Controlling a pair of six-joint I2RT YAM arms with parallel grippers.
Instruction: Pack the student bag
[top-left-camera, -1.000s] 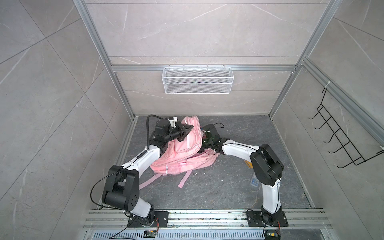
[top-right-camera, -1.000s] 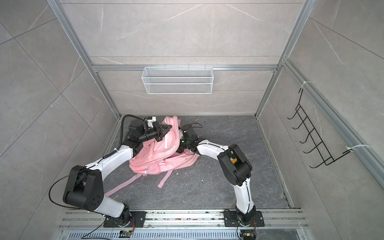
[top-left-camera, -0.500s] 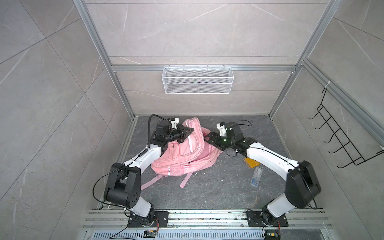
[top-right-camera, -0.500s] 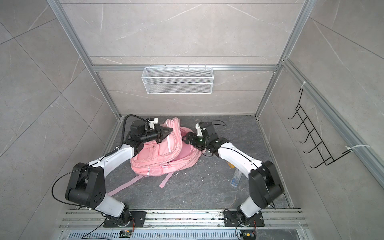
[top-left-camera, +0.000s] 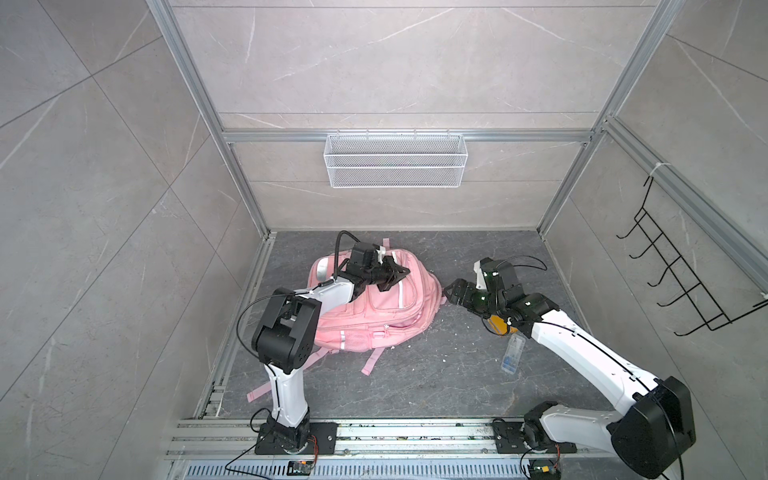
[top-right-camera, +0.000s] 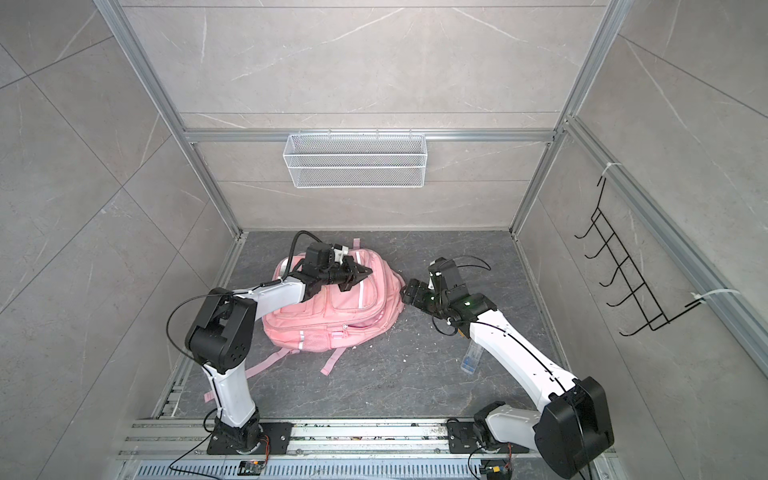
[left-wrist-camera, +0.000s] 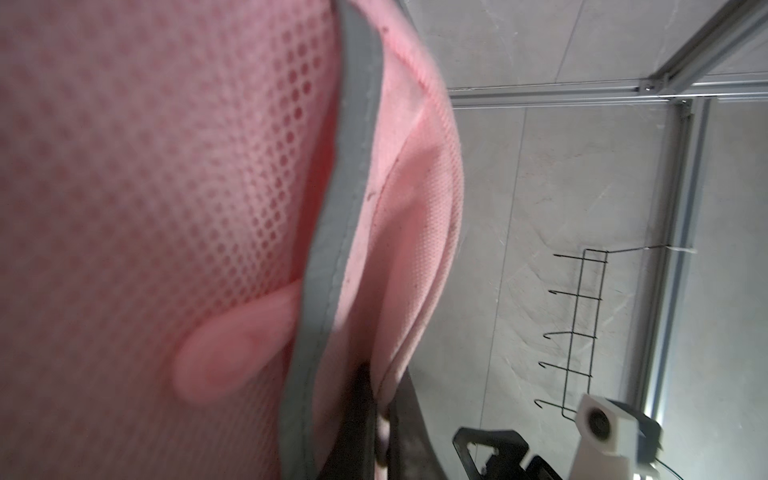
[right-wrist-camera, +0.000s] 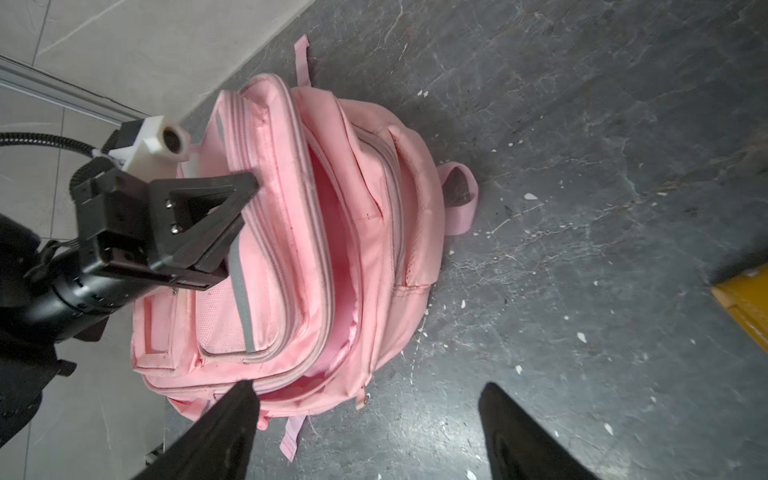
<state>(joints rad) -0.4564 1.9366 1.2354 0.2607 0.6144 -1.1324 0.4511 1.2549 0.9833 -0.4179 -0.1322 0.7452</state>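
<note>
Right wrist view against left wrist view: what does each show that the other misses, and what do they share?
Only the right wrist view: the student bag seen whole with its main compartment gaping open, the dark floor, a yellow object at the frame edge, and the right gripper with fingers open, holding nothing.
Only the left wrist view: the bag's pink mesh and grey strip up close, and the black hook rack on the wall.
Both: the student bag, and the left gripper shut on its fabric.
</note>
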